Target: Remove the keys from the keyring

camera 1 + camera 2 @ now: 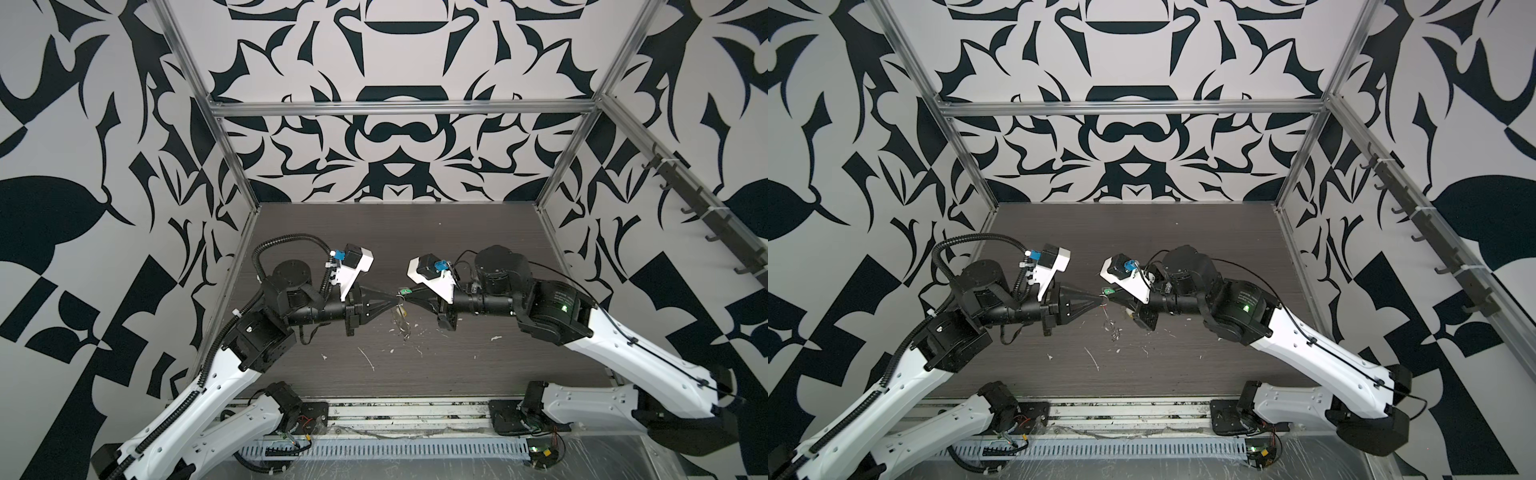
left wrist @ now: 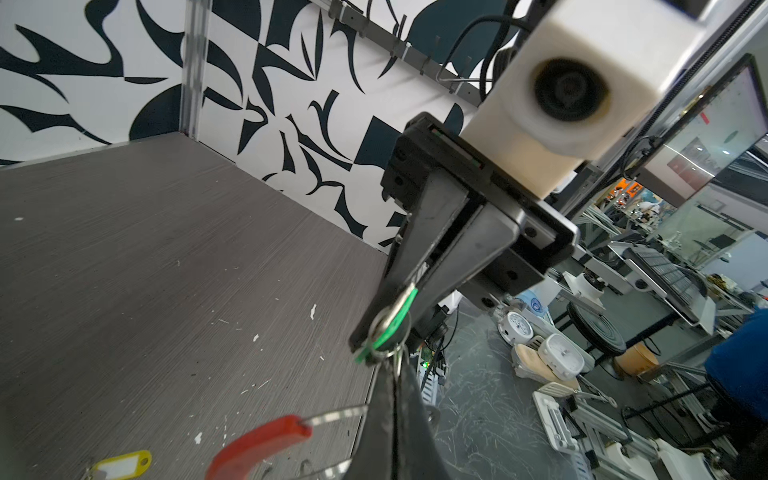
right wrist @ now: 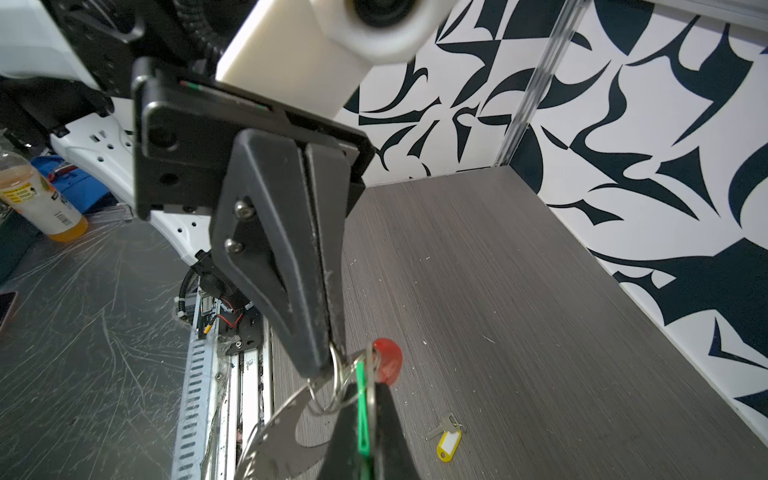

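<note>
Both grippers meet tip to tip above the middle of the table. My left gripper (image 1: 395, 297) (image 1: 1098, 300) (image 2: 392, 374) is shut on the keyring (image 2: 336, 415). The keyring's metal hoop and red segment (image 2: 257, 444) (image 3: 386, 361) hang below the jaws, and it shows faintly in both top views (image 1: 402, 328) (image 1: 1111, 324). My right gripper (image 1: 409, 296) (image 1: 1113, 296) (image 3: 365, 399) is shut on the green key tag (image 1: 405, 291) (image 1: 1108, 291) (image 2: 363, 353) (image 3: 362, 415), edge-on between its fingers. Silver split rings bunch where the two tips meet. The yellow key tag (image 1: 401, 309) (image 1: 1128, 309) (image 2: 120, 463) (image 3: 449, 444) lies apart on the table with a small silver key.
White flecks and scratches (image 1: 368, 359) dot the dark wood table (image 1: 478, 249). A metal rail and cable duct (image 1: 374, 451) run along the table's front edge. A hook rack (image 1: 698, 208) lines the right wall. A juice bottle (image 3: 37, 199) stands off the table.
</note>
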`<state>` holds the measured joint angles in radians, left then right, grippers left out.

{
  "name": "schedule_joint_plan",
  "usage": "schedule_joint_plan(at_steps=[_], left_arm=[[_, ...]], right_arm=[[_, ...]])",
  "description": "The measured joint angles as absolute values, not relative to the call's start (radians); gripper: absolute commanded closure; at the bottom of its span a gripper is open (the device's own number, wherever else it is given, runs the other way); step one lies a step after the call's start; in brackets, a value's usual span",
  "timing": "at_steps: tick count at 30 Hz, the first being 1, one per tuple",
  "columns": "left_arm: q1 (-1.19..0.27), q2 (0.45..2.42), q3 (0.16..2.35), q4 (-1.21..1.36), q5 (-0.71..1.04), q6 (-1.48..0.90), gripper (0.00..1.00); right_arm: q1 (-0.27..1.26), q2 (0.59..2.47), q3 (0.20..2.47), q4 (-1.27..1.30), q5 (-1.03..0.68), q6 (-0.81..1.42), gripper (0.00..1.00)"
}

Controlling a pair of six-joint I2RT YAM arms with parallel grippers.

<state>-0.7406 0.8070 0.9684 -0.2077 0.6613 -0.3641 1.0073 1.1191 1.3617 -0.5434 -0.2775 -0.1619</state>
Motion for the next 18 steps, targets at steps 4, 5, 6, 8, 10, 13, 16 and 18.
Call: schedule_joint_plan(at_steps=[4,5,6,8,10,13,16,18], left_arm=[[-0.741,0.821,0.978,-0.215,0.703,-0.358,1.00],[-0.741,0.824,0.978,-0.216,0.708,-0.358,1.00],[-0.741,0.826,0.978,-0.217,0.713,-0.357,1.00],[-0.741,0.830,0.979,-0.217,0.717,-0.354,1.00],[-0.741,0.831,0.981,-0.218,0.717,-0.348,1.00],[-0.741,0.832,0.988,-0.224,0.716,-0.342,0.97],[-0.741,0.835,0.997,-0.228,0.710,-0.337,0.88],[-0.741,0.837,0.999,-0.233,0.704,-0.336,0.84]], right_arm=[[1.006,1.119,1.377,-0.575,-0.311,-0.176,1.00],[1.004,1.119,1.377,-0.578,-0.319,-0.177,1.00],[1.003,1.119,1.377,-0.580,-0.326,-0.176,1.00],[1.002,1.119,1.377,-0.581,-0.337,-0.174,1.00],[1.001,1.119,1.377,-0.580,-0.343,-0.165,1.00],[1.001,1.119,1.377,-0.574,-0.347,-0.143,1.00],[1.001,1.119,1.377,-0.564,-0.345,-0.111,1.00],[1.001,1.119,1.375,-0.545,-0.340,-0.086,1.00]])
